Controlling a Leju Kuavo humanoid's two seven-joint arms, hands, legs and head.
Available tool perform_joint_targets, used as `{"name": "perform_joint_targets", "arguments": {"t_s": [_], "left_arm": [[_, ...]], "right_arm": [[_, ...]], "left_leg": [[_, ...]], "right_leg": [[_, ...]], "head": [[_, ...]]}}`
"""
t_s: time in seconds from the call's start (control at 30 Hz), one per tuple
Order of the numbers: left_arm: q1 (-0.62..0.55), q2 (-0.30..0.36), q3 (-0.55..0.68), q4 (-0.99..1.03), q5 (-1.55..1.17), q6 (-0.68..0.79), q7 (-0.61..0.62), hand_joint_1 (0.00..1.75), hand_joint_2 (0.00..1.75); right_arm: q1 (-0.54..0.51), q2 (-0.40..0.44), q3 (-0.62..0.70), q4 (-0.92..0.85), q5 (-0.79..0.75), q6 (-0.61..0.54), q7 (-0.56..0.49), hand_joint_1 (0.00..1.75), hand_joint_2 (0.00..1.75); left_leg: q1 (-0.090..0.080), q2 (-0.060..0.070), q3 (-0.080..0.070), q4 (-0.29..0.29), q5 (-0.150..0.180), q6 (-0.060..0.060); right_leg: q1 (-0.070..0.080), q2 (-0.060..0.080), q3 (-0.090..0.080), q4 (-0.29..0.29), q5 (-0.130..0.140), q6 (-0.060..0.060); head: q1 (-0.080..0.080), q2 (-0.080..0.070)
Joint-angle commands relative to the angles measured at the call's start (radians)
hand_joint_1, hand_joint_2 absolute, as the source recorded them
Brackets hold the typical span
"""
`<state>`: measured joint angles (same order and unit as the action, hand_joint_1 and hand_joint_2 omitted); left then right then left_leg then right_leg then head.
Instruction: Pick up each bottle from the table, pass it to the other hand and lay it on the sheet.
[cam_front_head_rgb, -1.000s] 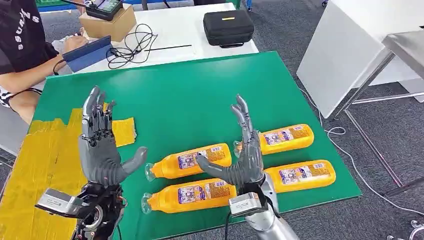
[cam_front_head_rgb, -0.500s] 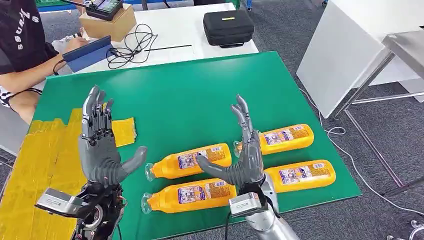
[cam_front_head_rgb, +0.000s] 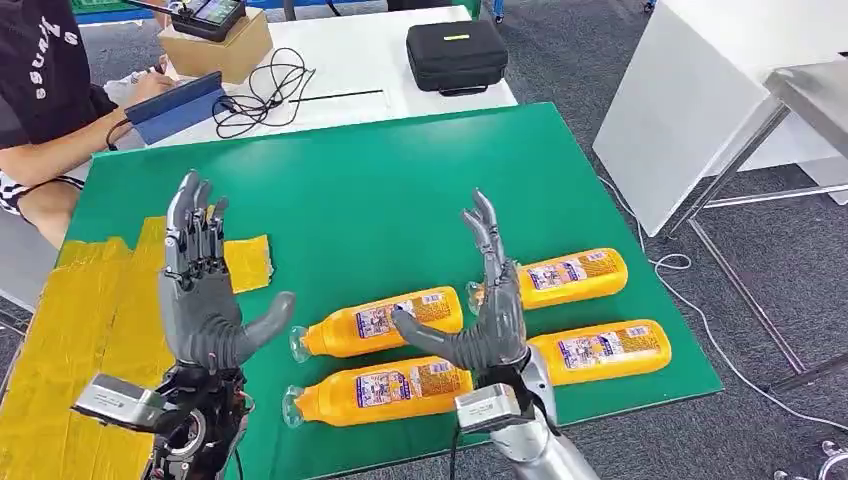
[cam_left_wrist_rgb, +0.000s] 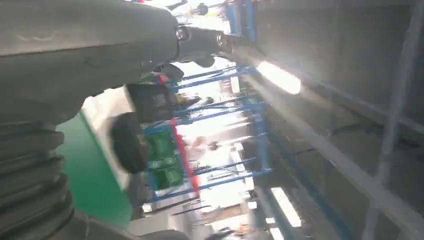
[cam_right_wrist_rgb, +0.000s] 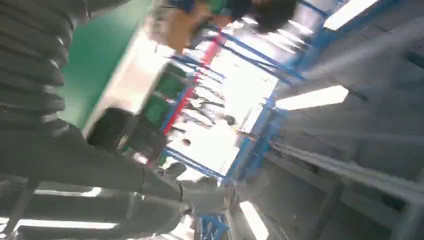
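Note:
Several orange bottles lie on their sides on the green table (cam_front_head_rgb: 380, 190): one (cam_front_head_rgb: 375, 322) in the middle, one (cam_front_head_rgb: 378, 391) in front of it, one (cam_front_head_rgb: 570, 275) further right and one (cam_front_head_rgb: 605, 350) at the front right. My left hand (cam_front_head_rgb: 200, 290) is raised above the table's left part, fingers straight up and apart, holding nothing. My right hand (cam_front_head_rgb: 485, 305) is raised the same way over the bottles, palm turned towards the left hand, and hides parts of them. A yellow sheet (cam_front_head_rgb: 90, 340) covers the table's left side.
A person in a black shirt (cam_front_head_rgb: 40, 90) sits at the far left with a blue tablet (cam_front_head_rgb: 175, 105). Behind the green table, a white table (cam_front_head_rgb: 340, 60) carries a cardboard box (cam_front_head_rgb: 215, 45), black cables (cam_front_head_rgb: 260, 90) and a black case (cam_front_head_rgb: 457, 55). White furniture (cam_front_head_rgb: 690, 110) stands at the right.

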<state>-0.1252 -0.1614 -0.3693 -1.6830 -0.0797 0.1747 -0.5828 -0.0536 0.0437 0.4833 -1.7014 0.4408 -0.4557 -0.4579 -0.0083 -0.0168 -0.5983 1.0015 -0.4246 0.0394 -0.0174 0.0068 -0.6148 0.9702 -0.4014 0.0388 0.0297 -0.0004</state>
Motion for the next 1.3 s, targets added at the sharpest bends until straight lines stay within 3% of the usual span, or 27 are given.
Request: {"name": "perform_joint_targets", "arguments": {"t_s": [0.03,0.07,0.2,0.37,0.6,0.77,1.13,1.27,1.3], "left_arm": [[-0.004,0.0,0.099,0.271,-0.01,-0.07,-0.079,0.0,1.75],[-0.004,-0.003,0.098,0.261,-0.015,-0.073,-0.071,0.0,1.75],[-0.004,-0.004,0.092,0.242,-0.021,-0.072,-0.049,0.0,1.75],[-0.016,-0.003,0.088,0.244,-0.021,-0.071,-0.04,0.0,1.75],[-0.012,-0.004,0.091,0.247,-0.019,-0.07,-0.04,0.0,1.75],[-0.019,0.004,0.104,0.25,-0.016,-0.065,-0.041,0.0,1.75],[-0.015,0.004,0.125,0.263,-0.014,-0.068,-0.043,0.0,1.75],[-0.045,-0.002,0.148,0.28,0.005,-0.08,-0.036,0.0,1.75],[-0.053,-0.003,0.155,0.29,0.009,-0.085,-0.031,0.0,1.75]], "right_arm": [[0.233,-0.174,-0.723,-0.114,-0.012,0.429,-0.021,0.0,1.75],[0.225,-0.15,-0.708,-0.125,0.013,0.436,-0.012,0.0,1.75],[0.218,-0.134,-0.654,-0.142,0.003,0.397,0.032,0.0,1.75],[0.236,-0.117,-0.671,-0.159,-0.1,0.365,0.021,0.0,1.75],[0.272,-0.115,-0.676,-0.207,-0.079,0.345,0.019,0.0,1.75],[0.294,-0.199,-0.672,-0.232,0.136,0.401,0.073,0.0,1.75],[0.338,-0.286,-0.733,-0.266,0.335,0.462,0.111,0.0,1.75],[0.275,-0.422,-0.779,-0.207,0.379,0.586,0.14,0.0,1.75],[0.304,-0.483,-0.797,-0.21,0.375,0.647,0.137,0.0,1.75]], "left_leg": [[0.0,-0.014,0.006,-0.001,-0.002,0.003],[0.001,-0.016,0.006,0.001,-0.004,0.003],[-0.002,-0.007,0.003,0.0,-0.004,0.004],[-0.004,-0.007,0.001,0.0,-0.003,0.006],[-0.004,-0.006,0.002,0.0,-0.004,0.006],[-0.003,-0.006,0.004,0.001,-0.005,0.005],[-0.005,-0.006,0.002,0.0,-0.003,0.007],[-0.004,-0.003,0.003,0.001,-0.004,0.007],[-0.005,-0.003,0.002,0.001,-0.004,0.008]], "right_leg": [[0.0,-0.014,0.014,-0.003,-0.006,0.004],[0.001,-0.018,0.017,-0.002,-0.008,0.005],[-0.003,-0.009,0.014,-0.002,-0.005,0.005],[-0.004,-0.009,0.01,-0.001,-0.004,0.006],[-0.004,-0.009,0.011,-0.001,-0.004,0.006],[-0.003,-0.009,0.013,-0.001,-0.005,0.005],[-0.005,-0.009,0.011,-0.001,-0.005,0.006],[-0.004,-0.006,0.012,-0.001,-0.005,0.006],[-0.005,-0.006,0.01,-0.001,-0.004,0.006]], "head": [[0.001,0.0],[0.005,0.0],[0.003,0.0],[0.003,0.0],[0.003,0.0],[0.003,0.0],[0.003,0.0],[0.003,0.0],[0.003,0.0]]}}
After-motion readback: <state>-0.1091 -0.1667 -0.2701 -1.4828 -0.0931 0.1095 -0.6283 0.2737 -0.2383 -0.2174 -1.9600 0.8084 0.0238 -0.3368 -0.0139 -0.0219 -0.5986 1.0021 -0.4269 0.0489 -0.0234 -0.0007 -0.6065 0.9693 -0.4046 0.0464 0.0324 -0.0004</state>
